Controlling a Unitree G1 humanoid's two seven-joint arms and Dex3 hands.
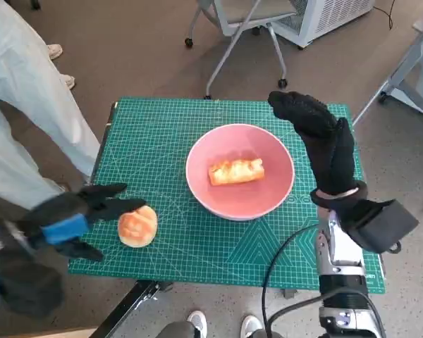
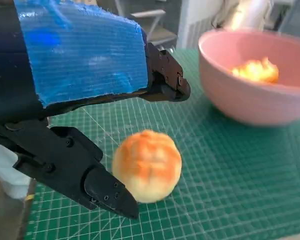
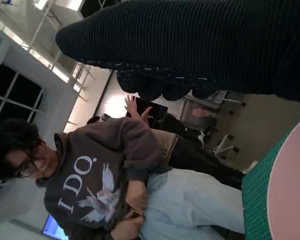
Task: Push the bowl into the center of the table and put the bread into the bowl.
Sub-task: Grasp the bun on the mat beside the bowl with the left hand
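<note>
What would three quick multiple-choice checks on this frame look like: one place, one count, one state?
1. Where is the round bun?
A. in the pink bowl
B. on the green mat beside the bowl
C. on the floor

2. How many bread pieces are visible?
A. one
B. two
C. three

3. What is the left robot hand doing?
A. gripping the bowl's rim
B. holding the bun in the air
C. open around the bun, fingers apart

Answers:
1 B: the bun sits on the green mat, apart from the pink bowl.
2 B: the bun, plus the long bread piece in the bowl.
3 C: the wrist view shows black fingers on either side of the bun, which rests on the mat.
</note>
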